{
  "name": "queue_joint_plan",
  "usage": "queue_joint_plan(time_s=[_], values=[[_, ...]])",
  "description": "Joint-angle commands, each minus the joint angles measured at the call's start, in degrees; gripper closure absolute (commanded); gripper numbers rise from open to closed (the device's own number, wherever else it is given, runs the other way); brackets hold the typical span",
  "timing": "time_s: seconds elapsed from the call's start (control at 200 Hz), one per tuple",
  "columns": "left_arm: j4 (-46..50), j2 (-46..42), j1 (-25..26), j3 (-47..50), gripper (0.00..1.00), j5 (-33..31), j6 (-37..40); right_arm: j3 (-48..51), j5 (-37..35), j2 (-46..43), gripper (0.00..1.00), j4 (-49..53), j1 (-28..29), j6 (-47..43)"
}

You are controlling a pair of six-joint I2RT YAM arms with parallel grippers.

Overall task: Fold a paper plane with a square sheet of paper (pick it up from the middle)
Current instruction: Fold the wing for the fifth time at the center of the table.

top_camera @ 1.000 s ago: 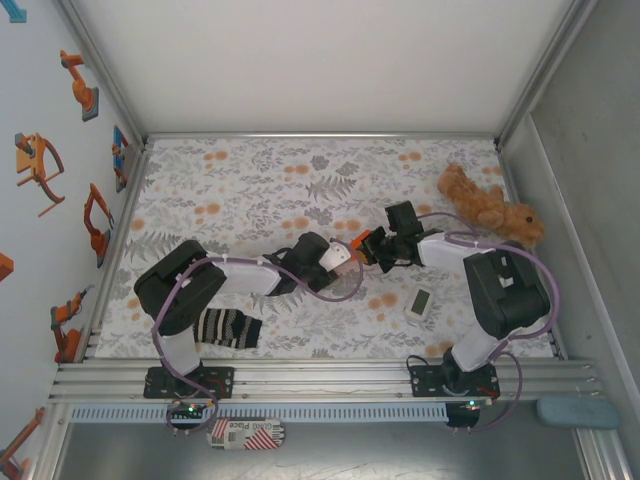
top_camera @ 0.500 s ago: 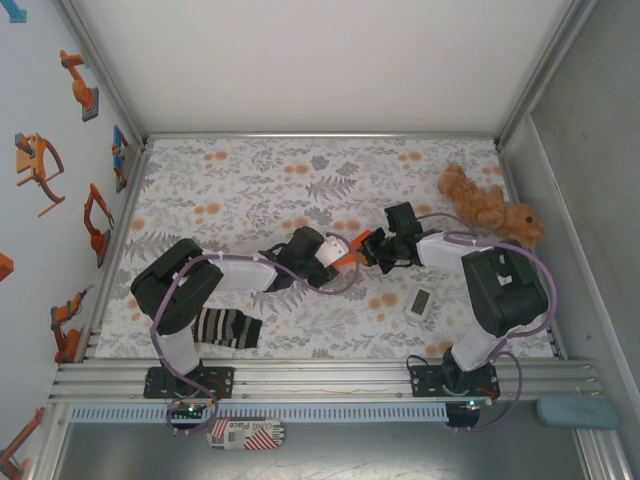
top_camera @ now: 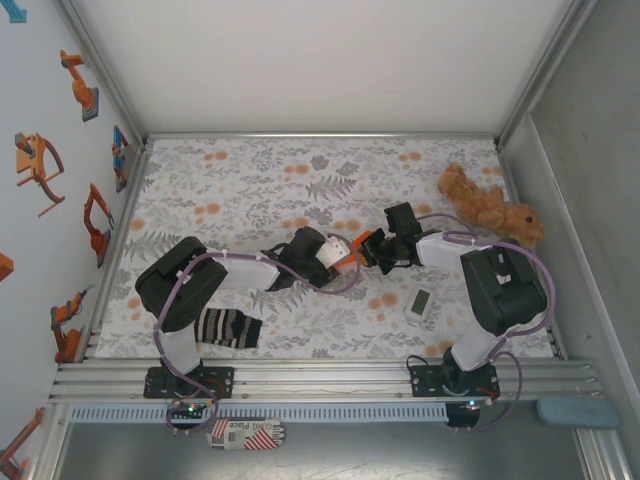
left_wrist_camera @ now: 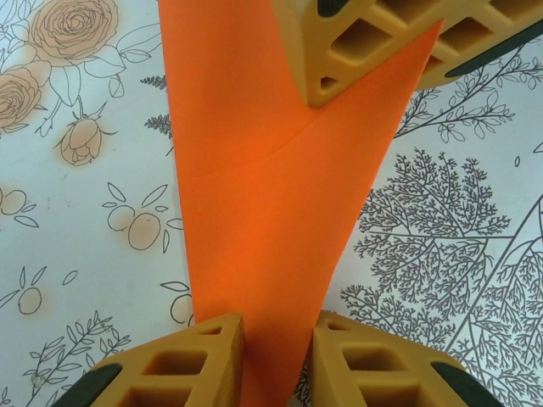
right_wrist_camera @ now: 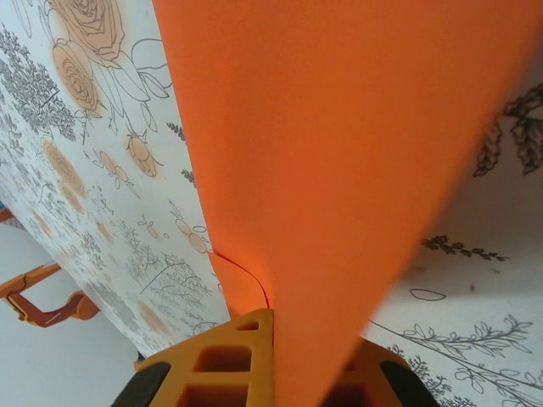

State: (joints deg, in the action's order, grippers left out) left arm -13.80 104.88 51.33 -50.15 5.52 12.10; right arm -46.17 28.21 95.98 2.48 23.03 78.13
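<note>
The orange sheet of paper [top_camera: 351, 251], folded into a narrow pointed shape with a crease, hangs between my two grippers above the floral table middle. My right gripper [top_camera: 367, 248] is shut on one end; in the right wrist view the paper [right_wrist_camera: 339, 153] comes straight out from between that gripper [right_wrist_camera: 310, 349]. In the left wrist view the paper [left_wrist_camera: 271, 186] tapers down between the fingers of my left gripper [left_wrist_camera: 278, 356], which stand a little apart with a slim gap on the right side. The right gripper's yellow fingers [left_wrist_camera: 339, 51] clamp the paper's far end.
A brown plush toy [top_camera: 490, 212] lies at the right wall. A striped sock [top_camera: 228, 328] lies near the left arm's base. A small white device [top_camera: 419, 303] sits close to the right arm. Enclosure walls ring the table.
The left gripper's jaws have narrowed around the paper's tip and its wrist has shifted slightly. The right gripper keeps hold of the paper in about the same place.
</note>
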Motion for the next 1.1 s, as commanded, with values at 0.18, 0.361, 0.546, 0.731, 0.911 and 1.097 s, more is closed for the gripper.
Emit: queue_joint_plan(time_s=[0.18, 0.361, 0.546, 0.731, 0.911, 1.097], values=[[1.5, 1.3, -0.7, -1.3, 0.79, 2.9, -1.3, -2.3, -0.7, -1.6, 0.54, 4.1, 0.1, -3.6], [2.9, 1.6, -1.5, -1.4, 0.81, 5.1, -3.2, -4.0, -3.1, -4.2, 0.43, 8.6, -1.7, -7.1], [4.0, 2.1, -2.7, -1.5, 0.81, 8.2, -6.3, -5.4, -6.8, -7.0, 0.41, 13.1, -3.2, -10.5], [2.8, 3.1, -3.7, -0.7, 0.81, 10.5, -10.1, -6.2, -10.3, -9.4, 0.41, 15.7, -3.5, -13.5], [1.6, 3.8, -5.3, -0.3, 0.81, 12.5, -14.2, -5.7, -14.3, -12.9, 0.42, 17.1, -3.4, -21.1], [-1.7, 3.4, -9.1, 1.9, 0.82, 15.6, -19.8, -3.7, -13.8, -15.4, 0.4, 15.7, -3.4, -26.2]])
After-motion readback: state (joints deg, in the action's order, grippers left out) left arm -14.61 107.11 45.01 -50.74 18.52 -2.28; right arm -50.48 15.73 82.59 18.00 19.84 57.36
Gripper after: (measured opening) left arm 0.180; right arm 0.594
